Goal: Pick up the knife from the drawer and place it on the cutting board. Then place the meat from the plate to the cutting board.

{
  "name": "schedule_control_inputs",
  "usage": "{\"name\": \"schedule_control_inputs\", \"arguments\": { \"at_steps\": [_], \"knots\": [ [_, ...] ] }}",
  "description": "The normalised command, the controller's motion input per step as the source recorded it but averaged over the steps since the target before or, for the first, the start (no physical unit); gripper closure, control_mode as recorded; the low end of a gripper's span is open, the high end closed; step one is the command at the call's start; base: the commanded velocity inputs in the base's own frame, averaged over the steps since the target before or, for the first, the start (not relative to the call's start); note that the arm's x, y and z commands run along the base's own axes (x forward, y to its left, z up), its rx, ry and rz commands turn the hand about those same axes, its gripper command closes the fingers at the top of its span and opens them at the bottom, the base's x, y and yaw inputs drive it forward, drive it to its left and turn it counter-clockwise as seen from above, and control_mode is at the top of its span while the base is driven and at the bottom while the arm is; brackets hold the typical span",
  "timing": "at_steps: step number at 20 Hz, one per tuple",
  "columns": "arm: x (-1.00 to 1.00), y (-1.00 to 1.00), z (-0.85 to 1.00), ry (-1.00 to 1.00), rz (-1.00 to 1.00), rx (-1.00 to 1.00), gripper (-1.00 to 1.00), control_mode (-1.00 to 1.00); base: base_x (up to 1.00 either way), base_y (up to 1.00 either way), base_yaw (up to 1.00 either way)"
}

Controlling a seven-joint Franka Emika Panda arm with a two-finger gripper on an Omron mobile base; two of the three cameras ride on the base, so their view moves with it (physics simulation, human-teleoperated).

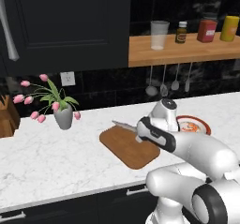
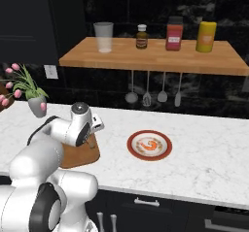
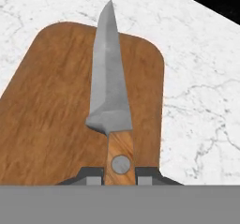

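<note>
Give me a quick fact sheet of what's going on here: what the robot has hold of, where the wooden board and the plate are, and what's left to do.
gripper: shut on the knife's brown handle
knife: over the cutting board, blade tip pointing out past its far edge; whether it touches the wood cannot be told
cutting board: flat on the white marble counter
plate: on the counter, to the right of the board
meat: lying on the plate, untouched
left to do: release the knife on the board, then move the meat over
</note>
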Motion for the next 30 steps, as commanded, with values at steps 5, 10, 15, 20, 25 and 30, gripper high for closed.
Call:
{"name": "schedule_control_inputs", "arguments": {
  "at_steps": [5, 10, 15, 20, 25, 30],
  "knots": [
    [0.01, 0.13, -0.52, 0.01, -0.03, 0.01, 1.00, -1.00, 0.00, 0.00, 0.00],
    [0.05, 0.08, -0.46, 0.05, -0.03, 0.03, 1.00, -1.00, 0.00, 0.00, 0.00],
    [0.01, 0.03, -0.55, 0.02, -0.04, 0.00, 1.00, -1.00, 0.00, 0.00, 0.00],
    [0.02, 0.04, -0.54, 0.02, -0.05, 0.00, 1.00, -1.00, 0.00, 0.00, 0.00],
    [0.00, 0.04, -0.47, 0.03, -0.05, 0.00, -1.00, -1.00, 0.00, 0.00, 0.00],
    [0.00, 0.00, -0.01, 0.00, 0.00, 0.00, -1.00, -1.00, 0.00, 0.00, 0.00]
  ]
}}
